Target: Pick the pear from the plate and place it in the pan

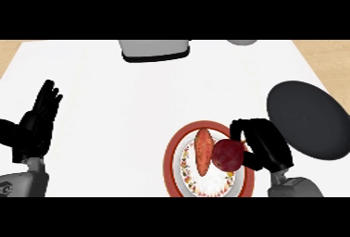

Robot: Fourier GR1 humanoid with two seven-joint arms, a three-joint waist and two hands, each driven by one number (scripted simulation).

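A red-rimmed plate (174,152) with a patterned white centre sits at the lower middle of the white counter. On it lies an orange-red elongated piece (203,150), and beside that a dark red rounded fruit, the pear (227,155). My right hand (265,143) is at the plate's right edge with its fingers and thumb curled round the pear. The dark round pan (308,120) lies just right of that hand. My left hand (37,122) rests open at the left edge, fingers up, holding nothing.
A grey box-like appliance (154,49) stands at the counter's far edge. A small grey round object (242,41) shows beside it at the top. Wooden flooring (328,58) borders the counter on the right.
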